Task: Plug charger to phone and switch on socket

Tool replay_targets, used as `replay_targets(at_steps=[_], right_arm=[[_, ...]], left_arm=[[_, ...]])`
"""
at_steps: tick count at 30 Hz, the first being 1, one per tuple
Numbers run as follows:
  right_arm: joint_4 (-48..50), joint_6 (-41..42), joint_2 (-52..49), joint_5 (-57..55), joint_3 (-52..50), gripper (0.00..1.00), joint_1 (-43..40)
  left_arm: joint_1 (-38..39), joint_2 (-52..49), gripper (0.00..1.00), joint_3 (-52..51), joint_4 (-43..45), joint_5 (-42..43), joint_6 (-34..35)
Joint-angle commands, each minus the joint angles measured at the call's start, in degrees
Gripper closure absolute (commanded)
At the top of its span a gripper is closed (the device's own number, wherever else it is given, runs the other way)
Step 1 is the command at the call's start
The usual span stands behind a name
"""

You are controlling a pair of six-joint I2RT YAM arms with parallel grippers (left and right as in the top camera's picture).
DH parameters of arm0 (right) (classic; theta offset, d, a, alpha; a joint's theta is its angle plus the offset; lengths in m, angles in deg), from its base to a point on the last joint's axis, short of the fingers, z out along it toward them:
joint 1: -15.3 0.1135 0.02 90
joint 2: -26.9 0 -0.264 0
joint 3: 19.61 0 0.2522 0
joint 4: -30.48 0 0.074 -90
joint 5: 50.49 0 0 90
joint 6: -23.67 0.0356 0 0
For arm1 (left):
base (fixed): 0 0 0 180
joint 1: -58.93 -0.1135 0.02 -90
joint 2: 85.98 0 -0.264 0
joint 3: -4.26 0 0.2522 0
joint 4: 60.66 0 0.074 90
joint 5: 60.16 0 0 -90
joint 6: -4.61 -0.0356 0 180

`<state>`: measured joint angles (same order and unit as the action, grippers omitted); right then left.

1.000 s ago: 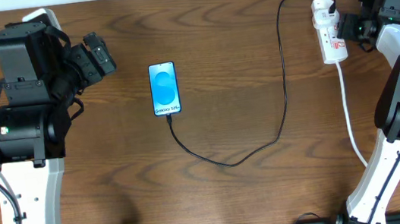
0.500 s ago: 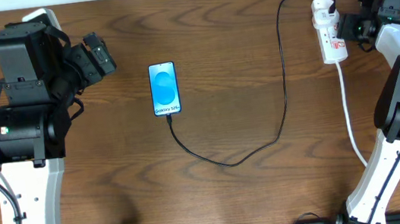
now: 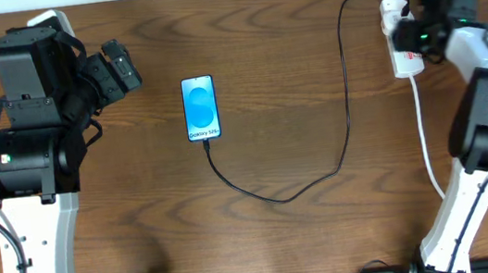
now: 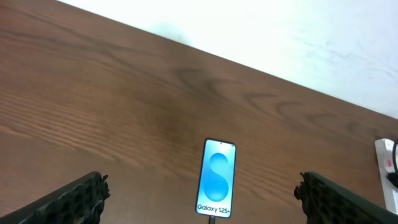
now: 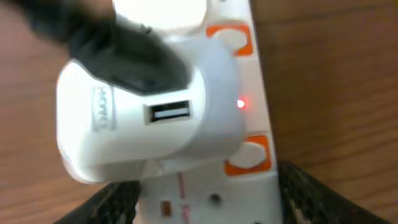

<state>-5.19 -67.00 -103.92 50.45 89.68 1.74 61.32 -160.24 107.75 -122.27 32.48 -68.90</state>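
Note:
The phone [image 3: 200, 107] lies flat left of centre, its blue screen lit; it also shows in the left wrist view [image 4: 216, 177]. The charger cable [image 3: 346, 105] runs from the phone's bottom edge, loops across the table and goes up to the socket [image 3: 406, 62], a white power strip at the far right. In the right wrist view the cable's black end sits in a white adapter [image 5: 149, 118] plugged into the strip [image 5: 249, 199], and a red light [image 5: 239, 103] glows. My right gripper [image 3: 415, 34] [image 5: 208, 199] is open, its fingers either side of the strip. My left gripper [image 3: 121, 68] [image 4: 200, 190] is open and empty, left of the phone.
Orange switches [image 5: 249, 158] sit on the strip beside the adapter. The strip's thick white cord [image 3: 428, 146] runs toward the front along the right arm's base. The table's far edge meets a white wall [image 4: 280, 31]. The strip's end shows in the left wrist view [image 4: 387, 163].
My right gripper has moved left, from just right of the power strip to over it. The left arm, phone and cable have not moved.

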Motion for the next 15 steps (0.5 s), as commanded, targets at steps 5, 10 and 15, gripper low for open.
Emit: replay_targets(at_steps=[5, 10, 15], right_arm=[[0.2, 0.8, -2.9, 10.1, -1.1, 0.34, 4.9], [-1.9, 0.8, 0.9, 5.8, -1.1, 0.3, 4.1], [-5.1, 0.1, 8.0, -5.4, -1.1, 0.25, 3.6]], left_arm=[[-0.2, -0.1, 0.0, 0.2, -0.1, -0.3, 0.1], [-0.2, -0.1, 0.0, 0.2, -0.1, -0.3, 0.1], [-0.2, -0.1, 0.0, 0.2, -0.1, -0.3, 0.1]])
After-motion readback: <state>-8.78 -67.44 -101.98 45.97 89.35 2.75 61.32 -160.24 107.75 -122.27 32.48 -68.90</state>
